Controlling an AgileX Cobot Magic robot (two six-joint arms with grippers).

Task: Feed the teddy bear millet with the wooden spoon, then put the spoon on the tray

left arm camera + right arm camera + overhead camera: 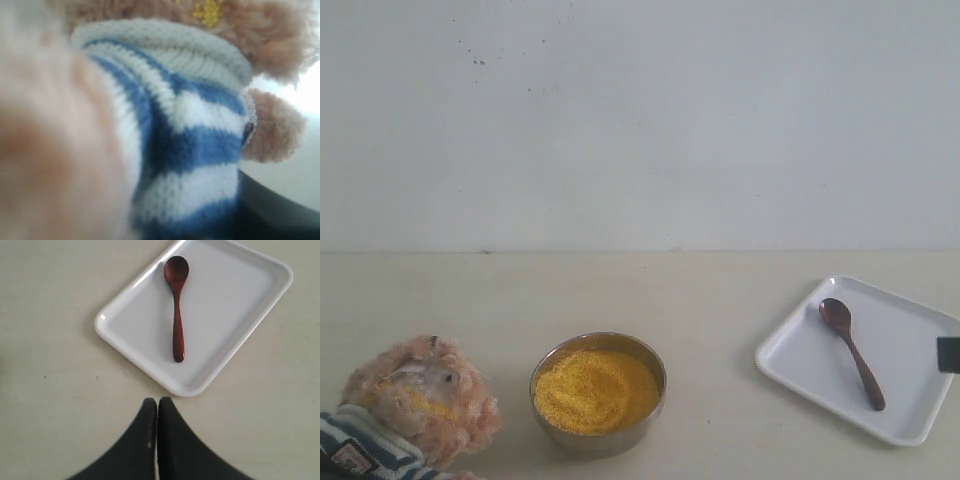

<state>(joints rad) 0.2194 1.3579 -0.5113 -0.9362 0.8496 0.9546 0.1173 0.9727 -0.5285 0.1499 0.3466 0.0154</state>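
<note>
The teddy bear leans at the lower left, with yellow grains on its muzzle. Its striped shirt fills the left wrist view, and a dark finger of my left gripper presses against its side; the other finger is hidden. The millet is heaped in the steel bowl at front centre. The wooden spoon lies flat on the white tray at right. My right gripper is shut and empty, just off the tray's near corner, apart from the spoon.
A pale wall stands behind the beige table. Only a dark tip of the right gripper shows at the exterior view's right edge, over the tray.
</note>
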